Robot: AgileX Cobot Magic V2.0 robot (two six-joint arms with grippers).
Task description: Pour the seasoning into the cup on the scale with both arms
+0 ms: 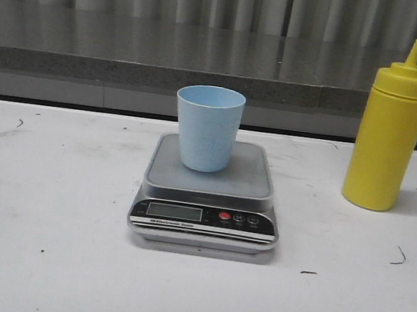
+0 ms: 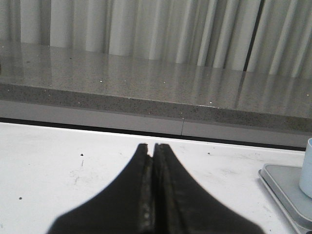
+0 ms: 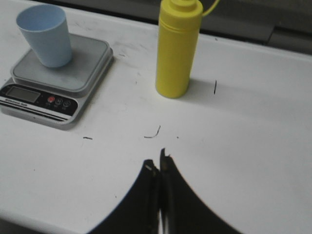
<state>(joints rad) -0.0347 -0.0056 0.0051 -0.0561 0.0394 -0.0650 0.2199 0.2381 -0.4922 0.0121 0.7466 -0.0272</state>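
Observation:
The light blue cup (image 1: 207,128) stands upright on the silver scale (image 1: 208,195) at the table's middle; both also show in the right wrist view, cup (image 3: 45,35) and scale (image 3: 58,83). The yellow seasoning bottle (image 1: 390,132) stands upright to the right of the scale, nozzle cap off, also seen from the right wrist (image 3: 176,49). My right gripper (image 3: 157,163) is shut and empty, well short of the bottle. My left gripper (image 2: 150,146) is shut and empty, left of the scale's corner (image 2: 287,187). Neither arm shows in the front view.
A grey stone ledge (image 1: 130,52) runs along the back of the white table (image 1: 39,256), with pale curtain folds behind it. Small dark scuff marks dot the tabletop.

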